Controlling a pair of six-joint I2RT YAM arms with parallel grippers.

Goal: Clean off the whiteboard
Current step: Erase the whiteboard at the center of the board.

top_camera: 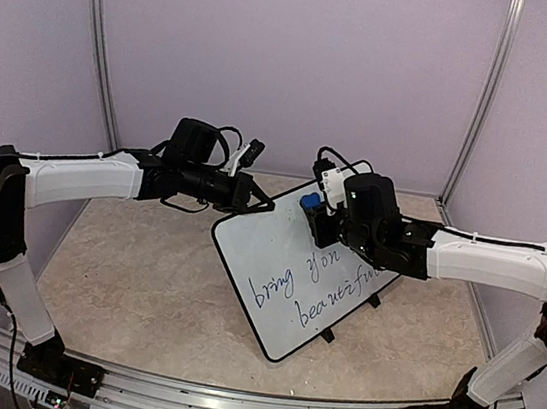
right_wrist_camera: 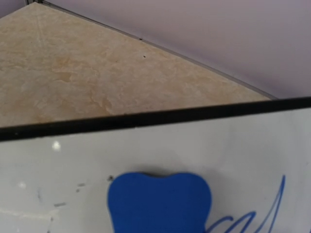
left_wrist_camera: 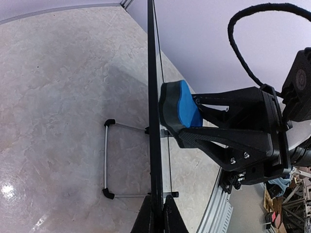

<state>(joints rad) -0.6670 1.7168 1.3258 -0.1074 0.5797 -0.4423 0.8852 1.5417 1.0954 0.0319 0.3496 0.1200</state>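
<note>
The whiteboard [top_camera: 276, 265] stands tilted on the table, with blue handwriting [top_camera: 317, 296] across its lower half. My left gripper [top_camera: 261, 204] is shut on the board's black rim at its upper left edge. In the left wrist view the rim [left_wrist_camera: 153, 97] runs edge-on between my left gripper's [left_wrist_camera: 159, 206] closed fingers. My right gripper [top_camera: 321, 214] is shut on a blue eraser [top_camera: 309, 202] and presses its dark felt side [left_wrist_camera: 167, 109] against the board's upper face. The right wrist view shows the eraser [right_wrist_camera: 158, 201] on the white surface [right_wrist_camera: 146, 145], just left of a blue stroke [right_wrist_camera: 265, 213]; the fingers themselves are hidden there.
Two black clip feet [top_camera: 375, 301] [top_camera: 327, 335] hold the board's lower right edge. A wire stand leg [left_wrist_camera: 107, 160] juts from its back. Beige tabletop [top_camera: 124, 266] surrounds the board, enclosed by lilac walls [top_camera: 303, 57]. The right arm [top_camera: 488, 261] reaches in from the right.
</note>
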